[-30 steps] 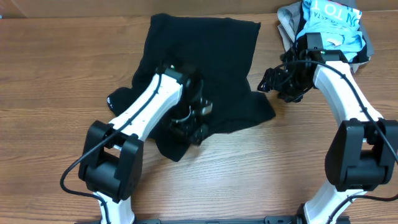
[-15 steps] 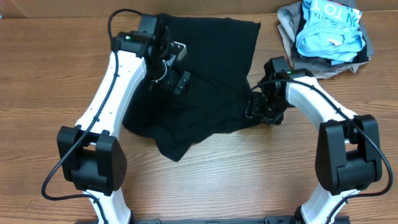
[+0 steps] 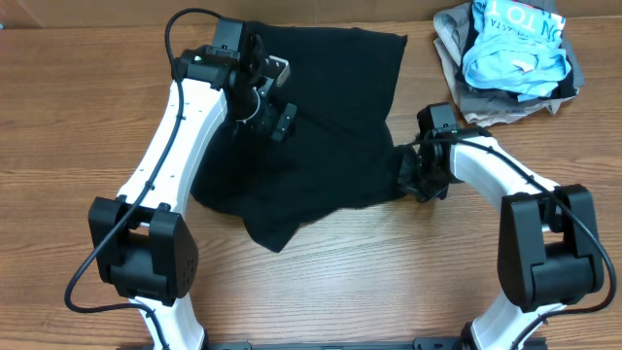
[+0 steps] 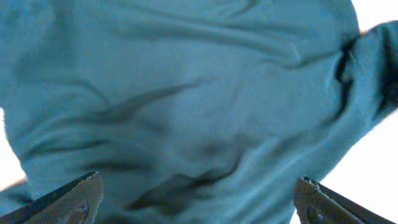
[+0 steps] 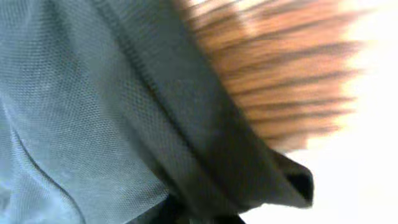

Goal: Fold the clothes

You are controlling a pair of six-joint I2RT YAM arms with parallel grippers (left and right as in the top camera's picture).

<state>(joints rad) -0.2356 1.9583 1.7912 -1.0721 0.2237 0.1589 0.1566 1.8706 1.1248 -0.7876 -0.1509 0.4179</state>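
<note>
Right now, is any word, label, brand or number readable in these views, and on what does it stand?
"TO T": large white letters on the blue shirt in the pile at the far right of the overhead view, cut off by folds and the frame edge.
Smaller white print beside them: too small to read.
White tag on that shirt: too small to read.
Black garment, both wrist views: no text.

Wooden table point(image 3: 369, 282), mid-brown, visible grain running left to right across surface.
</note>
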